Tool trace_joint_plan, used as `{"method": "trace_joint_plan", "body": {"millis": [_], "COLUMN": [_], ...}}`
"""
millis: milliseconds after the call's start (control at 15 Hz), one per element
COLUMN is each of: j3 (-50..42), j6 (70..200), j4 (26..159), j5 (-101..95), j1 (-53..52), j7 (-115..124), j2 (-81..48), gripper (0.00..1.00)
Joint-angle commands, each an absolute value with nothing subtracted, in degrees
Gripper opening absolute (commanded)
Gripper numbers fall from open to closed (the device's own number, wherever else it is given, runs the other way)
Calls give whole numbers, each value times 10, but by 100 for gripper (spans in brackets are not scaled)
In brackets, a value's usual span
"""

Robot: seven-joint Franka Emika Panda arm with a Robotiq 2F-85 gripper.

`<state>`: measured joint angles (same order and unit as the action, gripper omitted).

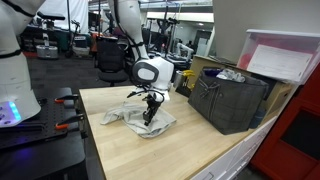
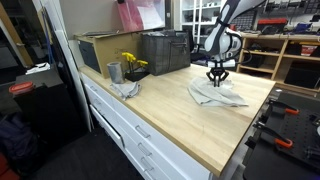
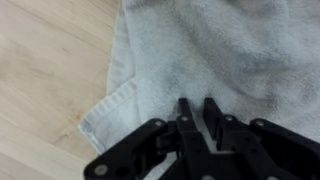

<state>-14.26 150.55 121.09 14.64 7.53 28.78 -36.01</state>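
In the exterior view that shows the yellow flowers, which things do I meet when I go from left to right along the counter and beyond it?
metal cup → yellow flowers → dark crate → grey towel → clamps with red handles

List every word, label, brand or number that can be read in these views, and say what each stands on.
No text can be read in any view.
towel: plain grey cloth, no tag or print visible.
dark crate: no label visible.
pale bin with pink on it: any marks are too small and blurred to read.
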Motion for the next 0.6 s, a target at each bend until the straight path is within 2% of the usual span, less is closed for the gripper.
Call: {"method": "trace_joint_plan", "body": {"millis": [0, 533], "j3": [-158, -176], "j6": [1521, 1548], "j4": [1194, 1177], "j5": [132, 55], "j1": [60, -6], "j7": [300, 293], "j2": [-377, -394], "gripper": [0, 0]}}
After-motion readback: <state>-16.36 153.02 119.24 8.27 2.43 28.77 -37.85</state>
